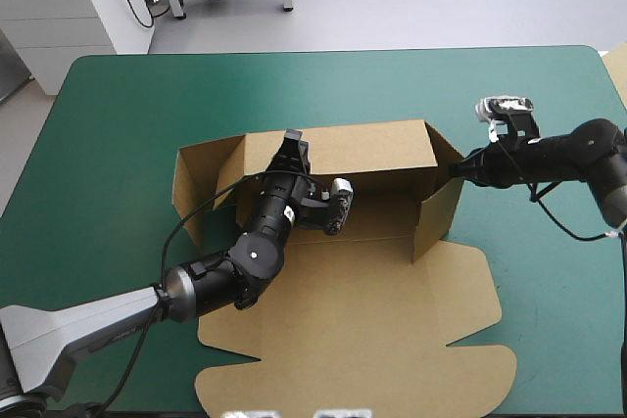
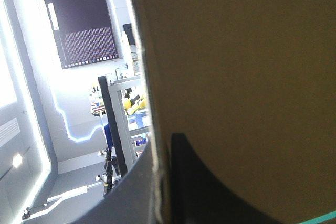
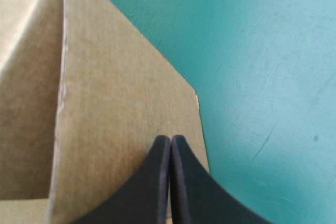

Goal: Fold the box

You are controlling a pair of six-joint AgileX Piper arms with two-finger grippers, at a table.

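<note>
here the box (image 1: 372, 310) stands half-raised, left tool (image 1: 293, 144) clamped on its back wall, right tool (image 3: 170, 139) together.

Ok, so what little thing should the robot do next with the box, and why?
Probably the left gripper should swing the board at the left end of the box inward until it stands straight. The right wall already stands up, with the shut right gripper pressed on its outside, but the left end leans outward and the lid lies flat.
</note>
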